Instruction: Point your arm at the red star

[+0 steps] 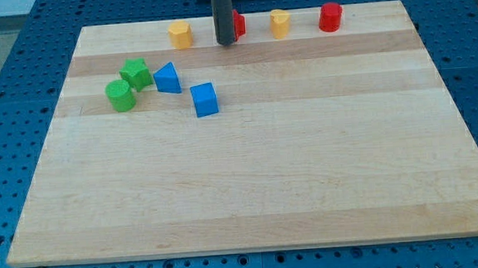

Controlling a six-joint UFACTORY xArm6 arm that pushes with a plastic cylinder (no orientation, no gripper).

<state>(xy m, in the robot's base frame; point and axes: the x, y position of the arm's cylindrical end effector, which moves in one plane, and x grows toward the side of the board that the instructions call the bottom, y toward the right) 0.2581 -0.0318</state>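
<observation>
- Rod (222, 14) drops in from the view's top, straight & dark, w/ my tip (225, 43) on the board near the top edge.
- No gripper on this arm – just the bare rod, so nothing to be apart or together.
- Red block (239, 23) sits right behind the rod, touching it or just beside on the view's right; mostly hidden, so can't tell its shape – could be the star, can't confirm.
- Second red block (330, 17) further to the view's right along the same top row; looks roundish, shape not clear from here.
- Yellow block (180, 34) to the view's left of my tip, near but apart; another yellow block (280, 23) to the view's right, between the two reds.
- Green pair at the view's left: one green block (136, 74) w/ a lumpy outline, other green block (120, 95) just below-left, touching or nearly so.
- Blue triangular block (167, 78) just beside the upper green one, to its right.
- Blue cube-ish block (205, 99) a bit lower-right of that, apart from it.
- Wooden board (267, 182) is pale w/ plank stripes, lying on a blue perforated table (21, 97).
</observation>
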